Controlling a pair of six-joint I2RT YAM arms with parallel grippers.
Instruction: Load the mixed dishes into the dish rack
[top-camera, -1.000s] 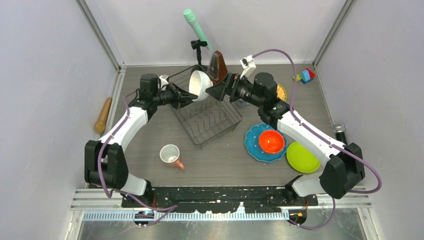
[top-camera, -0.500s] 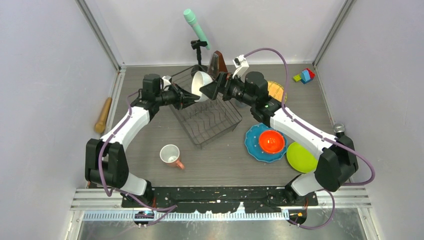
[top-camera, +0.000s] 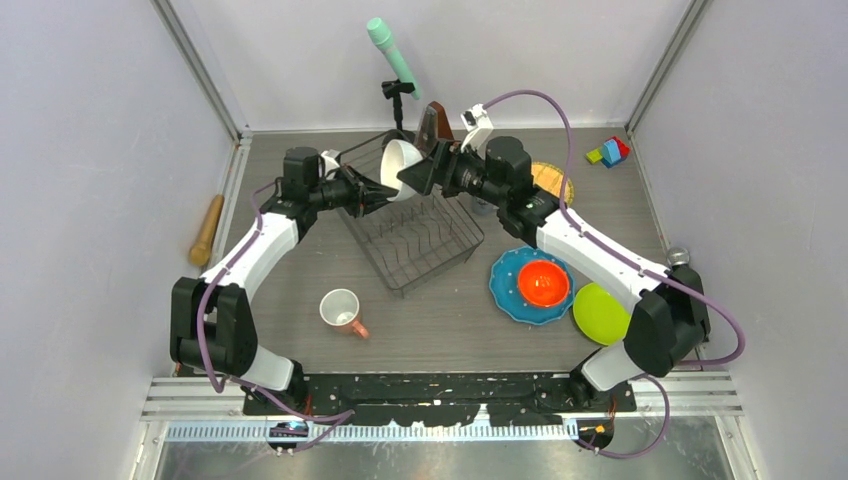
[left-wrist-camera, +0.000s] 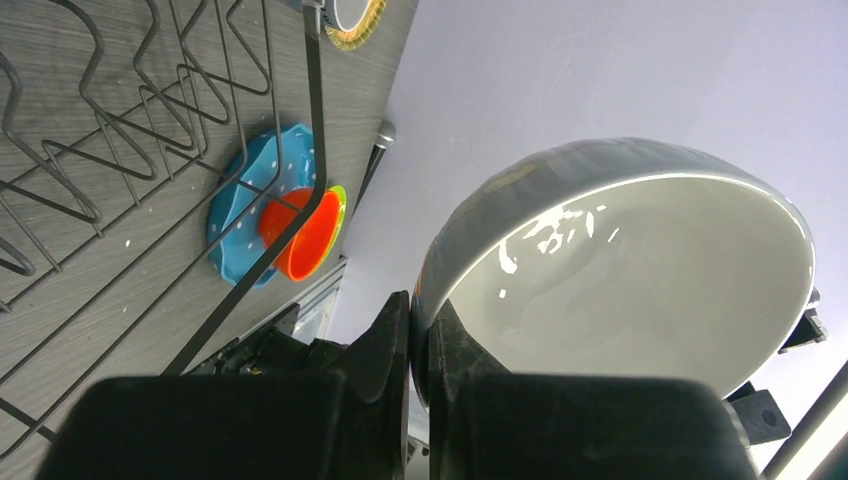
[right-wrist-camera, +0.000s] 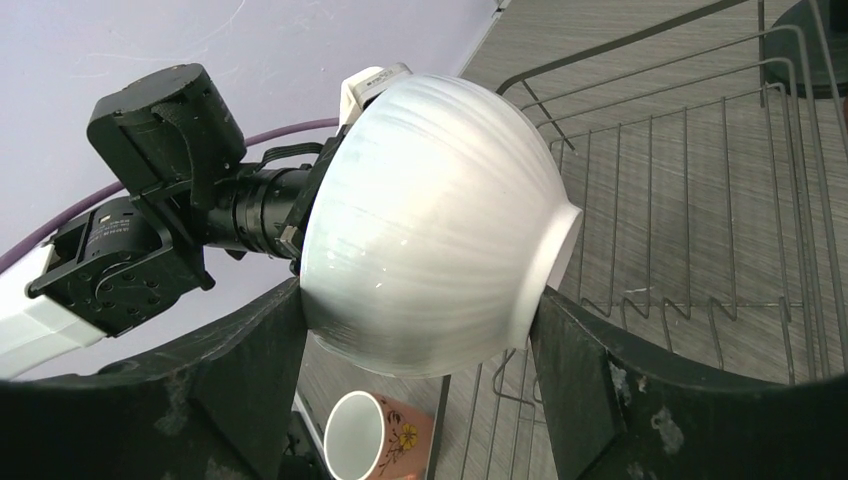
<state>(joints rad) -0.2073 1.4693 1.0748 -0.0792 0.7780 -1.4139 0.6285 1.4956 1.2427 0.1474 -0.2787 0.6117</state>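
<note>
Handover is taking shape: the left hand (top-camera: 373, 191) is pinching the white bowl (top-camera: 400, 162) by its rim above the dish rack's (top-camera: 425, 250) far corner, while the right hand (top-camera: 419, 178), having moved in, is gripping the bowl with fingers spread wide.

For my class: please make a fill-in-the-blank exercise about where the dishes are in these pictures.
The left gripper pinches the white bowl by its ___.
The orange bowl rests on a plate whose colour is ___.
The lime green plate lies to the robot's ___ of the orange bowl.
Missing words: rim; blue; right.
</note>
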